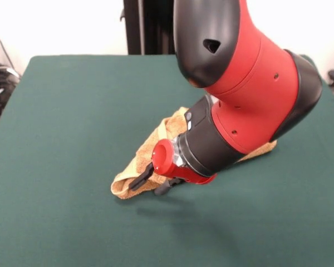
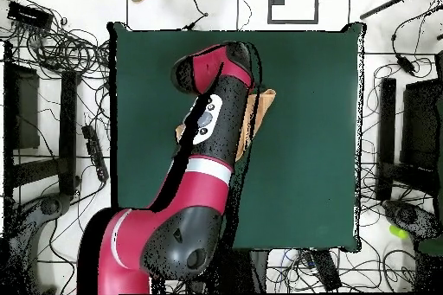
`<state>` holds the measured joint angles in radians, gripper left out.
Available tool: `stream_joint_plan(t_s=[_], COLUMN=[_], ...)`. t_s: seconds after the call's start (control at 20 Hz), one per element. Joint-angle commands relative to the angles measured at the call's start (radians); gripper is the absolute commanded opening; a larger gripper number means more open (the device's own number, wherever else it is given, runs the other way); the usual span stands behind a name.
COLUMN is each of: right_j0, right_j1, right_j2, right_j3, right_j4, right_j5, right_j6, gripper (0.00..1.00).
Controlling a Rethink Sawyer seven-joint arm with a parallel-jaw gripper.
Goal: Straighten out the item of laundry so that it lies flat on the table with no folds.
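Note:
The orange-tan towel point(image 1: 138, 160) lies bunched and folded on the dark green table point(image 1: 67, 122), near its middle. The arm covers much of it; one end pokes out behind the arm at the right point(image 1: 263, 150). My gripper point(image 1: 151, 186) hangs low at the towel's near edge, just above the table, with its two black fingers point(image 1: 139, 179) spread apart and nothing between them. In the overhead view the arm hides the gripper, and only two towel corners show, one on its right side point(image 2: 263, 101) and one on its left point(image 2: 184, 130), on the table point(image 2: 303, 136).
My red and black arm point(image 1: 245, 83) leans over the table's middle right. The black pedestal point(image 1: 147, 26) stands at the far edge. Cables and dark equipment point(image 2: 52, 49) lie on the floor around the table.

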<state>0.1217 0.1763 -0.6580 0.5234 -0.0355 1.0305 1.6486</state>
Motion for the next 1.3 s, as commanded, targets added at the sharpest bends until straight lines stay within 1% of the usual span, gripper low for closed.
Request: stream_joint_plan(t_s=[0.05,0.15,0.3,0.6,0.85,1.05,1.3], right_j0=[0.018,0.015,0.016,0.023,0.028,0.036,0.04], right_j1=[0.038,0.045,0.046,0.045,0.051,0.051,0.081], right_j2=[0.107,0.106,0.112,0.115,0.112,0.098,0.057], right_j3=[0.075,0.056,0.061,0.078,0.068,0.075,0.034], right_j4=[0.063,0.075,0.098,0.127,0.152,0.147,0.114], right_j5=[0.046,0.08,0.117,0.113,0.134,0.139,0.159], right_j6=[0.287,0.284,0.295,0.312,0.313,0.301,0.264], gripper=[1.0,1.0,1.0,1.0,1.0,1.0,1.0])
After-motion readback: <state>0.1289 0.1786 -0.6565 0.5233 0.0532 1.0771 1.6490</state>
